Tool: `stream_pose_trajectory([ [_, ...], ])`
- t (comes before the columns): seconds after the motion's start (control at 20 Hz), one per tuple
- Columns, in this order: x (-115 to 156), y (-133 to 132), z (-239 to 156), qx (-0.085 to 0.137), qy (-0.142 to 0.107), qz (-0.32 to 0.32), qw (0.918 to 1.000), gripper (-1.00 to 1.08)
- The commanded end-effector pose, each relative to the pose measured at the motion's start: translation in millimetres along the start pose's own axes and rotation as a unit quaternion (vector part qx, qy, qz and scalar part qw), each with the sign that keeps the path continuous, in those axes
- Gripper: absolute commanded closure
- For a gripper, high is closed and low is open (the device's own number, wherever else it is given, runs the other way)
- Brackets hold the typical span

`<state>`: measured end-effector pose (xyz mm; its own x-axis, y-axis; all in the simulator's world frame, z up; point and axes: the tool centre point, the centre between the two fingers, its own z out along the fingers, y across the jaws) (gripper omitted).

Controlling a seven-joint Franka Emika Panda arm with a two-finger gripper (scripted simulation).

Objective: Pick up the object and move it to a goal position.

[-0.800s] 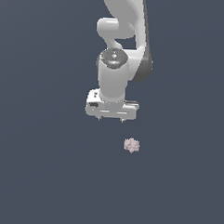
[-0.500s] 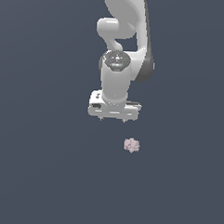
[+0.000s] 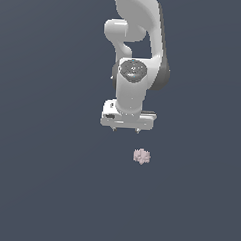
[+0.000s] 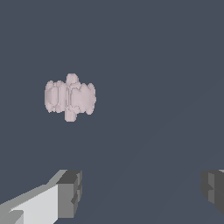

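Two fingertips [image 4: 70, 192] sit spread wide apart with nothing between them, so the gripper [image 3: 126, 128] is released and empty. The little pink lumpy object [image 3: 141, 156] lies on the dark floor, just off toward the exterior view's right and nearer the camera. Since a moment ago the arm has drifted closer to it, but isn't over it yet, so I'd say still approaching.
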<state>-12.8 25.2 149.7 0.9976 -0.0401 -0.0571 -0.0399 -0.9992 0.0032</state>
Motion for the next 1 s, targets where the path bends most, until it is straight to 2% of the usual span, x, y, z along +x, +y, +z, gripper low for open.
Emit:
stream_pose_trajectory([
  [0.0, 0.6, -0.9, 0.7, 0.0, 0.0, -0.007, 1.0, -0.92],
  [0.55, 9.3, -10.3, 7.6, -0.004, 0.002, -0.098, 0.9952, -0.92],
  [0.75, 14.5, -16.2, 11.9, -0.007, 0.003, -0.152, 0.9883, -0.92],
  [0.95, 20.2, -23.0, 16.7, -0.009, 0.004, -0.213, 0.9769, -0.92],
])
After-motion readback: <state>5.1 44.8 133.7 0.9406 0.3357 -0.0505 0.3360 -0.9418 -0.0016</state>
